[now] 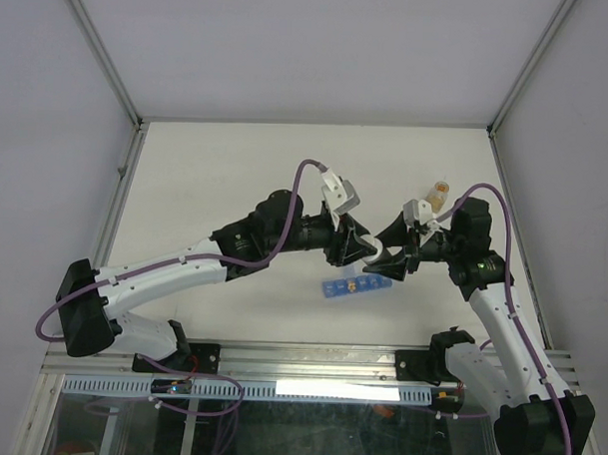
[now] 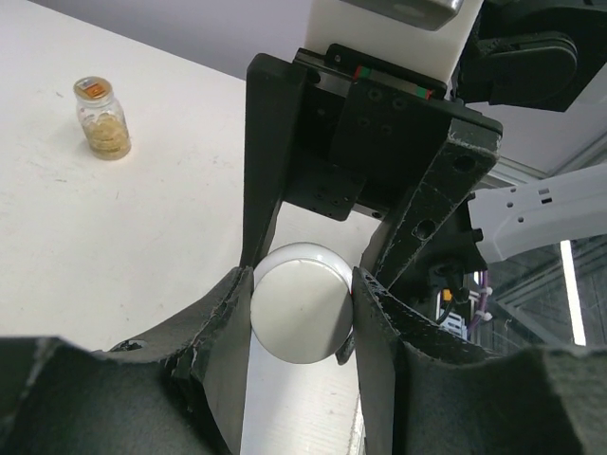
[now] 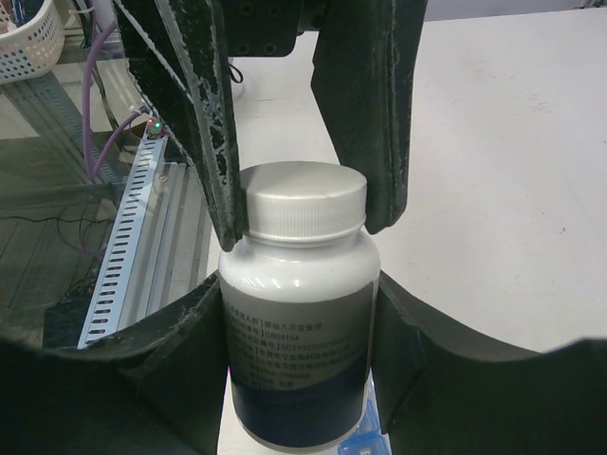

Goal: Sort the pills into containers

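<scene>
My two grippers meet over the table, both on a white capped bottle (image 1: 381, 257). My right gripper (image 3: 299, 332) is shut on the bottle's labelled body (image 3: 299, 322). My left gripper (image 2: 302, 303) is shut on its white cap (image 2: 302, 301), and its fingers (image 3: 365, 114) clamp the cap (image 3: 305, 201) in the right wrist view. The blue pill-organiser strip (image 1: 355, 286) lies on the table just below the grippers, and one corner shows under the bottle (image 3: 365, 441). No loose pills show in any view.
A small amber-tan jar (image 1: 439, 195) stands behind the right arm and also shows in the left wrist view (image 2: 102, 118). The table's near edge with a metal rail (image 1: 309, 362) lies close below the strip. White walls enclose the table.
</scene>
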{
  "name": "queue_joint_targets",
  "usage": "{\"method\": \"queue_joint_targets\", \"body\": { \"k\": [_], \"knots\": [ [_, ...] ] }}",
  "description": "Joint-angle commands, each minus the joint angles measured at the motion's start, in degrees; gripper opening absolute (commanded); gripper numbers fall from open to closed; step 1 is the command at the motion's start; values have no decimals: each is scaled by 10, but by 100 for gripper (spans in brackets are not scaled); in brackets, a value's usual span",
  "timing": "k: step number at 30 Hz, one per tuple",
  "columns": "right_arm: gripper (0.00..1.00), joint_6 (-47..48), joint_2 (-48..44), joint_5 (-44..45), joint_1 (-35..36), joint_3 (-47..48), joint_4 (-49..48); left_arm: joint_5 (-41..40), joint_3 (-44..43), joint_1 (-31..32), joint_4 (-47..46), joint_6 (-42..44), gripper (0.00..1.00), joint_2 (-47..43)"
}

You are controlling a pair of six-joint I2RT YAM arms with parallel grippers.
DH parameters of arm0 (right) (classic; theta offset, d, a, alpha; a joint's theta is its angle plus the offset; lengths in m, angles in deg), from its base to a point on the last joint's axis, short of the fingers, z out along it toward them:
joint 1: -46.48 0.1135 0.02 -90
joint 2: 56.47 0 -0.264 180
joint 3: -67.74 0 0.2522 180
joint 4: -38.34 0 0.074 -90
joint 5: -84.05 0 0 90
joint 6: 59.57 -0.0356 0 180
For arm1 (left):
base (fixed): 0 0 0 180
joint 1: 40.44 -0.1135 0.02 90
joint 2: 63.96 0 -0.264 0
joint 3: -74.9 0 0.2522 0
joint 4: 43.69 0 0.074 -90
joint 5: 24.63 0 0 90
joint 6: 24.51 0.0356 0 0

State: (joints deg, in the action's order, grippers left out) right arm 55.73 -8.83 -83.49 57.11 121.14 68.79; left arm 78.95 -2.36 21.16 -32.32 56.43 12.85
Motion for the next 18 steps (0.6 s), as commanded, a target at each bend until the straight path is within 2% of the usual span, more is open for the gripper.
{"method": "queue_joint_targets", "body": {
  "k": [1,3,5,7,8,14,18],
  "knots": [
    [5,-3,-5,-3,-3,24,-21,61,-19,-2,12,19,0,11],
    [34,-3,-7,-2,-3,23,-22,58,-17,-4,12,18,0,11],
    [73,-4,-8,-2,-3,21,-22,54,-13,-8,12,16,0,8],
    [97,-5,-8,1,-3,21,-22,54,-7,-18,11,11,0,2],
    [99,-6,-8,2,-4,21,-22,54,-2,-22,11,7,0,-1],
    [99,-10,-6,12,-4,22,-24,40,39,-48,5,2,0,-25],
    [99,-14,-10,27,-5,22,-28,-32,75,-75,34,25,0,-46]
  ]
}}
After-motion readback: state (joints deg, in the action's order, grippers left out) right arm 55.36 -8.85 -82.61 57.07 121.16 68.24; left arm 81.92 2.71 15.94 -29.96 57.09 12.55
